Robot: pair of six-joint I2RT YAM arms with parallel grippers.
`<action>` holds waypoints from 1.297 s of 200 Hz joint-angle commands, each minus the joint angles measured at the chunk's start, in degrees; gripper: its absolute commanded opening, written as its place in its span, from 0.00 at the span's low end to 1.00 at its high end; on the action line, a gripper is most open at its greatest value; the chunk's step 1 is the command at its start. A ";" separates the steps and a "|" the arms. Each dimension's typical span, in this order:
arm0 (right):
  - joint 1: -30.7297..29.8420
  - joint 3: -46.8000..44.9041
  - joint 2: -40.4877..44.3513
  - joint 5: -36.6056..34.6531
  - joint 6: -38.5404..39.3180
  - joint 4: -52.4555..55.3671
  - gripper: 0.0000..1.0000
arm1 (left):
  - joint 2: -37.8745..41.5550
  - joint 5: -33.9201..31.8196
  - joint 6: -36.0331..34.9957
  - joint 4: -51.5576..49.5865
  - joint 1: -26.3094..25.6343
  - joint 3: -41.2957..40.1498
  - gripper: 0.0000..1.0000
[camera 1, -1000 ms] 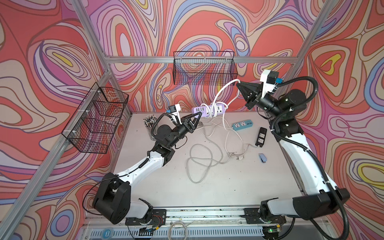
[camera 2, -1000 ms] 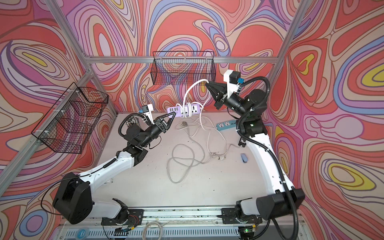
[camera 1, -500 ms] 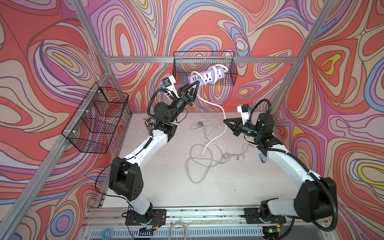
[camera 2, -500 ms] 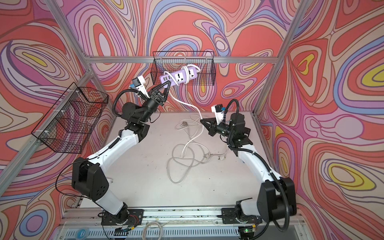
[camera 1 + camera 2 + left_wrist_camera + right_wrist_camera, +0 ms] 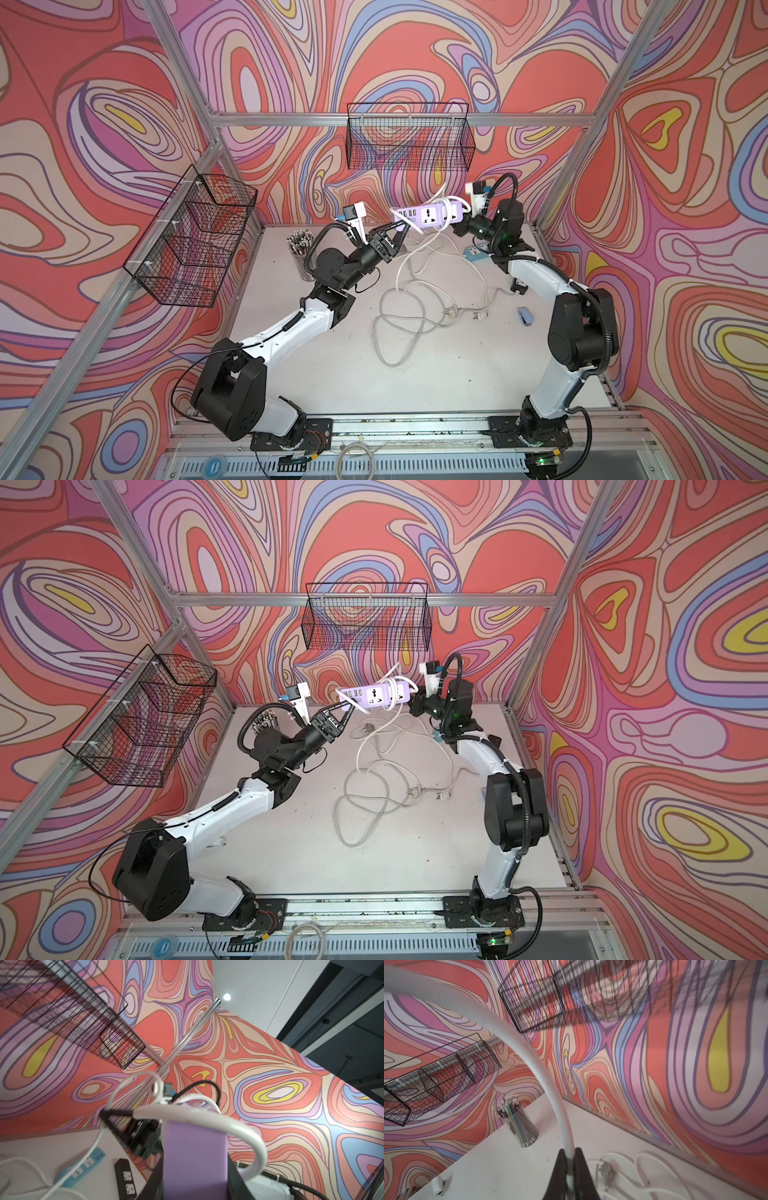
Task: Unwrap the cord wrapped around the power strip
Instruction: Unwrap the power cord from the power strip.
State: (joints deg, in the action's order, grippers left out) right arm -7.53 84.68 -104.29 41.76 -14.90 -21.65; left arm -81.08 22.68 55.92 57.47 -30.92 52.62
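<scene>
The left jaws are closed on one end of the purple power strip (image 5: 430,215) and the right jaws are clamped on its white cord (image 5: 552,1088) near the other end, so the strip hangs level above the rear of the counter (image 5: 457,374), cord looped around it, socket markings unreadably small.

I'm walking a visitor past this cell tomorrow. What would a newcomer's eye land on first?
The swirling red, purple and yellow walls strike first, all round the cell. Then the purple power strip, held in mid-air near the back wall: the left end effector clamps one end, and the right end effector pinches the white cord looped over it. More cord sprawls in loose loops on the table.
</scene>
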 commanded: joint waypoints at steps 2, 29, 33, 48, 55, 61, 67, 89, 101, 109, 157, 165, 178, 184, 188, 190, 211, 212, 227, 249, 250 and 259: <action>1.17 9.23 1.11 0.17 1.71 3.26 0.00 | 4.33 -2.96 -0.14 5.08 0.19 -6.33 0.00; 1.71 15.94 5.01 -0.07 3.43 8.80 0.00 | 5.02 -4.61 -2.78 4.35 0.37 -11.60 0.00; 1.73 16.19 5.86 -0.26 3.52 9.22 0.00 | 4.75 -4.74 -3.11 4.36 0.33 -11.93 0.00; 2.13 17.07 9.18 -1.07 3.74 11.26 0.00 | 2.85 -4.34 -3.54 5.10 0.58 -12.45 0.00; 2.31 17.38 10.85 -1.07 4.05 12.45 0.00 | 1.63 -4.06 -3.73 5.73 0.68 -12.54 0.00; 2.40 17.27 12.30 -1.11 4.43 13.19 0.00 | 0.49 -4.09 -3.95 6.27 0.75 -12.54 0.00; 2.43 17.05 13.98 -1.43 5.13 14.26 0.00 | -0.54 -4.39 -3.98 6.76 0.96 -12.54 0.00; 2.68 13.74 20.25 -3.51 8.13 19.21 0.00 | -3.73 -4.67 -4.38 10.10 3.48 -11.25 0.00; 2.94 10.01 24.01 -4.70 9.00 20.87 0.00 | -4.72 -4.38 -6.24 10.28 5.48 -8.92 0.00; 3.10 7.21 26.39 -5.67 9.35 21.78 0.00 | -5.13 -4.49 -7.89 9.90 6.83 -7.08 0.00; 3.41 -8.39 33.81 -7.60 8.08 24.65 0.00 | -10.80 -1.93 -11.26 8.99 13.68 11.52 0.00; 3.41 -10.52 33.80 -7.31 7.54 24.61 0.00 | -11.60 -1.48 -11.41 8.48 14.10 14.81 0.00; 3.44 -14.59 33.57 -7.19 6.12 22.89 0.00 | -12.32 -1.27 -12.11 7.51 14.31 19.19 0.00; 3.45 -16.40 33.18 -7.05 5.56 21.95 0.00 | -12.51 -1.17 -12.37 7.08 14.47 21.13 0.00; 3.48 -17.50 32.80 -7.05 5.06 21.33 0.00 | -12.68 -1.02 -12.26 6.85 14.41 22.61 0.00; 3.42 -17.95 32.54 -7.04 4.70 21.02 0.00 | -12.81 -0.85 -12.20 6.79 14.46 23.25 0.00; 3.45 -23.02 28.29 -6.69 1.90 15.66 0.00 | -13.64 0.56 -8.57 6.97 14.35 28.83 0.00; 3.47 -23.18 28.02 -6.65 1.76 15.36 0.00 | -13.65 0.63 -8.25 7.01 14.33 29.02 0.00; 3.44 -25.17 23.39 -7.01 0.05 10.54 0.00 | -13.55 0.96 -3.78 8.45 13.80 30.26 0.00; 3.48 -24.00 15.03 -6.87 -1.75 4.75 0.00 | -10.72 1.16 -0.68 7.57 11.87 27.55 0.00; 3.44 -23.84 14.57 -6.87 -1.78 4.59 0.00 | -10.53 1.20 -0.66 7.44 11.68 27.32 0.00; 3.47 -21.77 11.18 -6.84 -1.79 3.63 0.00 | -8.93 1.43 -0.39 6.49 10.71 25.37 0.00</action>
State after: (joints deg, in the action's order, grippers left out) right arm -4.36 60.16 -86.52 35.18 -14.20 -9.80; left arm -93.71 22.44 50.94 61.08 -17.80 80.79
